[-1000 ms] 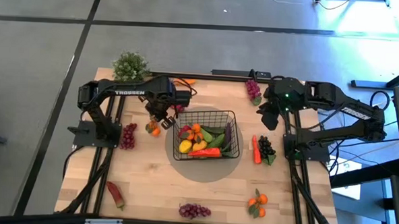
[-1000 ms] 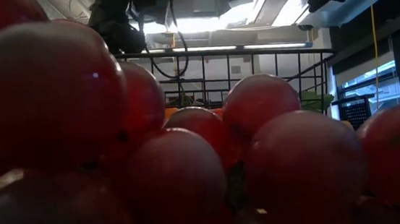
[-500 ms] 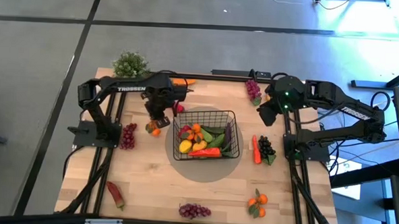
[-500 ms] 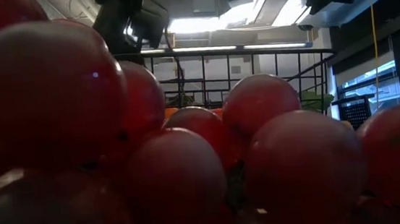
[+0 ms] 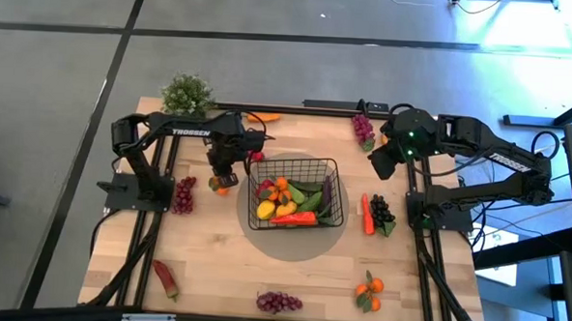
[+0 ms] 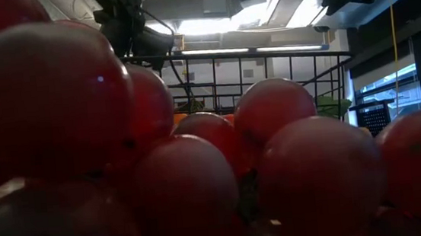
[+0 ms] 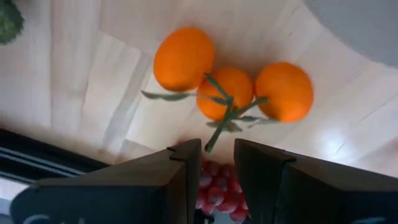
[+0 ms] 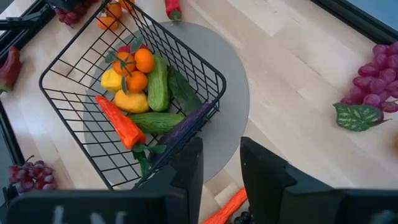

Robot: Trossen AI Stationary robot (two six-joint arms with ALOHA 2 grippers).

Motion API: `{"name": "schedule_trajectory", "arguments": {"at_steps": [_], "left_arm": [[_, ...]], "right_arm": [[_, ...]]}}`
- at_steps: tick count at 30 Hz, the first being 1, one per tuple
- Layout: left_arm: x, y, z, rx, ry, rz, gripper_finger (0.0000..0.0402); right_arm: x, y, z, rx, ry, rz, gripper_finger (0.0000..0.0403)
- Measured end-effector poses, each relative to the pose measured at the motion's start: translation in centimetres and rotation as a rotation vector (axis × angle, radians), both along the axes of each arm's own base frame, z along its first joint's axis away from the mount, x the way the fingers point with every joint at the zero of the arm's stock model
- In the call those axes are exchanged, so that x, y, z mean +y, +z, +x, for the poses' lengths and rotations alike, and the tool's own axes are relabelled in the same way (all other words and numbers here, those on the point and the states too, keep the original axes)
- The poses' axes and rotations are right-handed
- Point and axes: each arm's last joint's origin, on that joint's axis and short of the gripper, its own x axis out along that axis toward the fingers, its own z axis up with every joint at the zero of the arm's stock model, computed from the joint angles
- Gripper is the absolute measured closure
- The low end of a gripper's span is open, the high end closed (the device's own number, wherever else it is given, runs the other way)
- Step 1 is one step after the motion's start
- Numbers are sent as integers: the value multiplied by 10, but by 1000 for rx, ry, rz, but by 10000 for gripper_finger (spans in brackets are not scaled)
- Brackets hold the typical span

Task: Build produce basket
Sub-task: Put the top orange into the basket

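The black wire basket (image 5: 297,192) stands mid-table on a grey round mat and holds produce: oranges, a lemon, cucumbers, a carrot (image 8: 121,127). A cluster of three oranges (image 7: 233,87) on a green stem lies on the wood just left of the basket (image 5: 219,185). My left gripper (image 7: 217,165) points down right over this cluster, open by a narrow gap, with nothing between its fingers. The stem's end reaches toward the fingertips. My right gripper (image 8: 221,165) hangs open, high above the table's far right, looking down on the basket (image 8: 134,93).
Loose produce lies around the basket: red grapes (image 5: 183,195) at the left rail, a red pepper (image 5: 167,279), grapes (image 5: 278,301) at the near edge, oranges (image 5: 369,292), a carrot (image 5: 368,214) with dark grapes, grapes (image 5: 363,128) far right. A potted plant (image 5: 185,95) stands far left. Grapes (image 6: 200,172) block the low view.
My left gripper has come down and a little toward the table's left, onto the spot above the orange cluster, rolling its wrist as it sank. Its finger gap looks unchanged. The produce and the basket lie as before.
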Motion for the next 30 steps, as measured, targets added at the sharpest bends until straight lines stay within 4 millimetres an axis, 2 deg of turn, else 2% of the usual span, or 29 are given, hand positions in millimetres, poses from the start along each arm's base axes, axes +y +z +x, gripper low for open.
{"name": "schedule_trajectory", "arguments": {"at_steps": [9, 17, 20, 25, 30], "left_arm": [[0, -14, -3, -6, -12, 26, 317], [2, -17, -1, -29, -72, 49, 319], [2, -18, 0, -34, -99, 58, 336], [3, -18, 0, -44, -125, 57, 394], [3, -18, 0, -41, -147, 50, 399]], "right_arm": [[-1, 2, 3, -40, 0, -10, 308], [-1, 4, 5, -71, -23, 2, 308], [-1, 4, 5, -72, -29, 6, 308], [-1, 4, 5, -74, -38, 13, 308], [-1, 4, 5, -75, -38, 13, 308]]}}
